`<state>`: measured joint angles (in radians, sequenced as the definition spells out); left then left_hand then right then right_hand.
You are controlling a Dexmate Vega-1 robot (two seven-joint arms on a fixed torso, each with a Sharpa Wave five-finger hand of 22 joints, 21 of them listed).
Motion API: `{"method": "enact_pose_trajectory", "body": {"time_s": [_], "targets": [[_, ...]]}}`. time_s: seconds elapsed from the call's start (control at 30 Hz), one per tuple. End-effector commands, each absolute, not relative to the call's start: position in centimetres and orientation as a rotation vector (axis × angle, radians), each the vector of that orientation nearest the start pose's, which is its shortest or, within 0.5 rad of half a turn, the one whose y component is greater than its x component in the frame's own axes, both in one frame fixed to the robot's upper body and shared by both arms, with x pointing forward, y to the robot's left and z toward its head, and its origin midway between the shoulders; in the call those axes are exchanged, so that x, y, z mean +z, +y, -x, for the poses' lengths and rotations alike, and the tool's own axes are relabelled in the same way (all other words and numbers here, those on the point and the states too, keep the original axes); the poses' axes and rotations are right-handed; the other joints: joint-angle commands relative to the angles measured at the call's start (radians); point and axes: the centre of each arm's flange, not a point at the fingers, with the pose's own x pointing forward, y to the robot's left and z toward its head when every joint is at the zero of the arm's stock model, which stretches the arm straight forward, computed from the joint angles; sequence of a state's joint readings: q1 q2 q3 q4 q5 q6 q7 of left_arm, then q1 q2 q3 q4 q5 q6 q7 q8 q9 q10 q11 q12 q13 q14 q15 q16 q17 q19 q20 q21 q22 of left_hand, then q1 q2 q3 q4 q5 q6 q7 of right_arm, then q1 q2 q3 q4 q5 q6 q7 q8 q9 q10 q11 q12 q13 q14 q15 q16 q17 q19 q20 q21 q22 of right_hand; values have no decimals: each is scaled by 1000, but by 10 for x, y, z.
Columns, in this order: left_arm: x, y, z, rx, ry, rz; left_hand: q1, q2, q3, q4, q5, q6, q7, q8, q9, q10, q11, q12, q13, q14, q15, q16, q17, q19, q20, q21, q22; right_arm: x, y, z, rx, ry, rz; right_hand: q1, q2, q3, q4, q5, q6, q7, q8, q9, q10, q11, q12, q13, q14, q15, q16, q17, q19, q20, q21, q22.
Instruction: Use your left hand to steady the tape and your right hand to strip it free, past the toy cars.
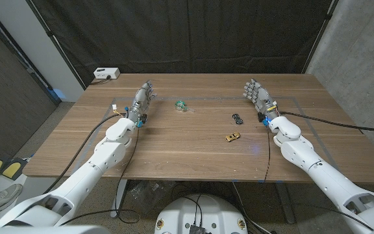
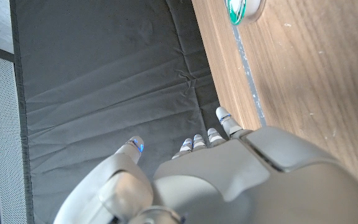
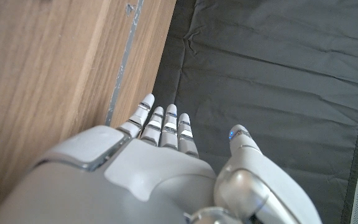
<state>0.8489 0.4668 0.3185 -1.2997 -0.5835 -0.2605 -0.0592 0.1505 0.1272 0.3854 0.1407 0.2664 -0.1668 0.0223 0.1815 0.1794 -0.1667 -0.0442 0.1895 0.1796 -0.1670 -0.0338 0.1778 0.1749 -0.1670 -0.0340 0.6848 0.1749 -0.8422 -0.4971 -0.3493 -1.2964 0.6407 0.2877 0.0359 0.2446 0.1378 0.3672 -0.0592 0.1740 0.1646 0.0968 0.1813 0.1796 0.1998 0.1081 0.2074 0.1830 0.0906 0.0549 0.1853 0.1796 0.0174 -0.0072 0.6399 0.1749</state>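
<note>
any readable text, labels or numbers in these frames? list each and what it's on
None readable.
Tape roll: green, no legible print.
Black toy car and yellow toy car: too small to read any markings.
White box beyond the table's far left corner: no legible label.

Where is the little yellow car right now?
In the head view the yellow toy car sits on the table's right half, just nearer the robot than the black toy car, left of the right hand.

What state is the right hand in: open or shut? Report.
Open: the right hand holds nothing, its fingers extended; it is apart from the tape.
</note>
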Motion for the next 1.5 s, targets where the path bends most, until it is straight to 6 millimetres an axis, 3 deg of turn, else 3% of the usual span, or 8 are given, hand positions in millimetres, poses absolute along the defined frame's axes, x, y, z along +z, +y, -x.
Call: {"method": "enact_pose_trajectory", "body": {"time_s": [0.03, 0.4, 0.63, 1.1, 1.3, 1.5], "targets": [[-27, 288, -655, -197, -594, 44, 6, -3, 7, 0, 6, -101, 0, 6, 1, -27, -1, 7, 2, -44, -6, 7, 4, -53, -39, 3, 5, -27, -295, -654, 199, -594, -46, 8, 0, 5, -1, 4, 10, 0, 6, 2, 10, 1, 4, 2, 7, -2, 6, 1, 6, 1, 6, 4], [-28, 288, -657, -200, -588, 46, 7, -4, 6, 0, 6, -95, -7, 8, 1, -27, -2, 7, 2, -42, -5, 8, 4, -53, -34, 1, 5, -8, -286, -652, 194, -611, 33, 8, 1, 4, -2, 5, 11, -6, 6, 2, 10, 1, 4, 2, 6, 4, 6, 2, 6, 2, 2, 4], [-31, 291, -654, -194, -581, 52, 7, -6, 3, -1, 7, -81, -13, 12, 2, -25, 4, 9, 2, -41, -4, 8, 3, -55, 4, -4, 5, 16, -273, -651, 200, -649, 126, 9, 2, 4, -2, 5, 16, -15, 8, 2, 13, -3, 5, 2, 18, 23, 11, 2, 10, 25, -2, 4], [-38, 299, -648, -179, -573, 59, 10, -8, 0, -3, 9, -7, -50, 31, 3, 30, 40, 26, 4, -3, 29, 17, 3, -35, 36, -7, 6, 63, -239, -644, 222, -699, 326, 13, 4, 12, -5, 7, 31, -27, 13, 2, 41, -3, 15, 2, 50, 34, 18, 1, 26, 39, -3, 5], [-40, 301, -646, -171, -564, 48, 12, -9, -2, -4, 10, 18, -63, 35, 4, 56, 55, 32, 5, 16, 45, 20, 4, -27, 53, -9, 7, 76, -222, -639, 230, -717, 414, 16, 3, 15, -8, 8, 40, -38, 15, 2, 42, -7, 14, 3, 54, 34, 17, 0, 27, 41, -5, 6], [-39, 303, -644, -174, -557, 37, 16, -12, -2, -8, 11, 47, -68, 39, 5, 82, 60, 38, 6, 27, 56, 20, 4, -19, 88, -11, 8, 82, -210, -636, 242, -718, 470, 18, 2, 18, -10, 8, 47, -44, 16, 2, 49, -13, 17, 3, 63, 30, 18, 0, 28, 43, -8, 6]]}}
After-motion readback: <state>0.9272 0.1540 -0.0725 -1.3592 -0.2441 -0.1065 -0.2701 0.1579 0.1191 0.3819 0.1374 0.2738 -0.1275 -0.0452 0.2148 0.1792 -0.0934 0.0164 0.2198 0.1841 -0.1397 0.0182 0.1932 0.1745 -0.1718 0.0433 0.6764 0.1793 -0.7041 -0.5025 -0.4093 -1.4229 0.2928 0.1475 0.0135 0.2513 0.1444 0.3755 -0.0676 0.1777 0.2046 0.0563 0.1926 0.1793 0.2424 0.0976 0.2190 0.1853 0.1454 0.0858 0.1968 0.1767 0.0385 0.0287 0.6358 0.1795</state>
